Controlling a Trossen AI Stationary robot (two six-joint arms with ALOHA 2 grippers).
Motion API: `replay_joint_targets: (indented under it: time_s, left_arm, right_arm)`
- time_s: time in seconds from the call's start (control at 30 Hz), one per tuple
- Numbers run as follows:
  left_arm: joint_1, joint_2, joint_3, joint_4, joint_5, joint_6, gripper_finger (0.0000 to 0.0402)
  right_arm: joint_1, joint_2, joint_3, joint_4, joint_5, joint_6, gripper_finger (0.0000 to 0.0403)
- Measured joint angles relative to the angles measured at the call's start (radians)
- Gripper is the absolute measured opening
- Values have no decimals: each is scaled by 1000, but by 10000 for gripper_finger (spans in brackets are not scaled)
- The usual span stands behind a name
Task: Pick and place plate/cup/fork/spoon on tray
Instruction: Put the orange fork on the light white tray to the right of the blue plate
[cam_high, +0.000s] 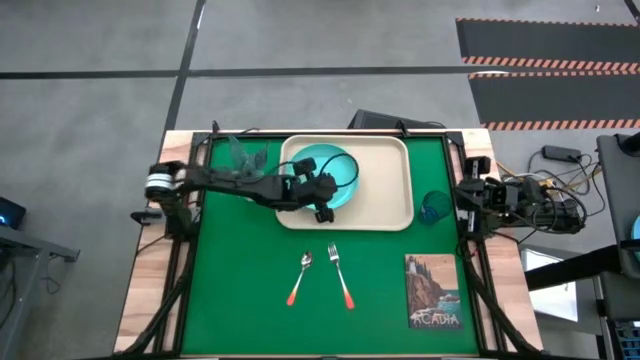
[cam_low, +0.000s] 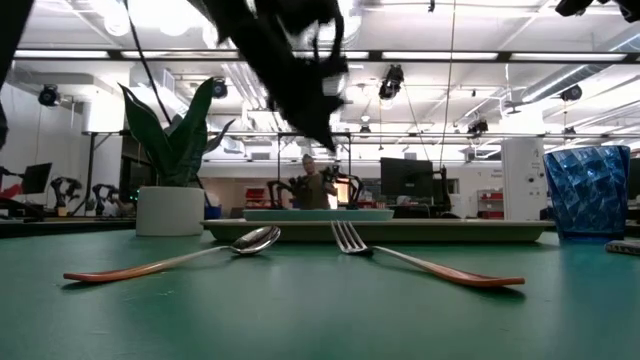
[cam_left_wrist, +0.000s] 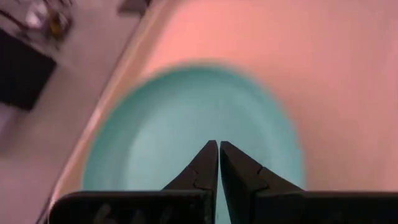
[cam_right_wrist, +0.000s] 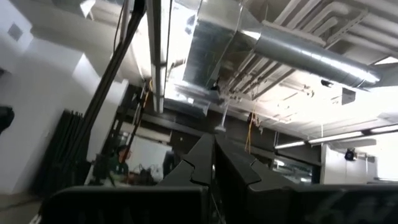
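- Hovering over the turquoise plate (cam_high: 322, 168), the left gripper (cam_high: 325, 196) sits near the plate's middle in the high view, its fingers pressed together with nothing between them.
- From the left wrist view the plate (cam_left_wrist: 186, 130) fills the space just past the closed fingertips (cam_left_wrist: 211, 155), lying flat on the beige tray (cam_left_wrist: 348, 81).
- One plate lies in the tray (cam_high: 390, 200), toward the tray's 9 o'clock end, leaving the 3 o'clock half bare.
- One blue cup (cam_high: 434, 207) stands on the green table (cam_high: 240, 290) just outside the tray's 4 o'clock corner, well apart from the left gripper.
- One spoon (cam_high: 301, 277) and one fork (cam_high: 340, 276) lie side by side on the mat at 6 o'clock from the tray, bowl and tines pointing toward it, orange-red handles splayed away.
- In the low view the spoon (cam_low: 170, 258) and fork (cam_low: 420, 262) rest in front of the tray (cam_low: 400, 231), the cup (cam_low: 588, 192) at far 3 o'clock.
- The right gripper (cam_right_wrist: 214, 155) waits at the table's 3 o'clock edge, fingers together, aimed up at the ceiling.
- One potted plant (cam_high: 243, 155) and one picture book (cam_high: 434, 291) also sit on the table.
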Motion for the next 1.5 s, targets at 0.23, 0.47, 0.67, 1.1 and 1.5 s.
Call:
replay_joint_targets:
  time_s: [0.23, 0.47, 0.67, 1.1, 1.5]
  left_arm:
    - [-175, -147, -83, 157, -55, -17, 3]
    - [-371, -269, -174, 191, -54, -43, 3]
    - [-521, -332, -319, 287, -53, -42, 3]
    - [-594, -403, -607, 569, -56, -38, 3]
    - [-590, -671, -726, 555, -83, 9, 3]
  right_arm:
    - [0, 12, 0, 31, 1, -4, 9]
    - [0, 60, -1, 35, -29, 96, 9]
    - [0, 176, -2, 70, -36, 141, 9]
    - [0, 622, 17, 405, -3, 272, 9]
    - [0, 1055, 258, 422, 1, 293, 9]
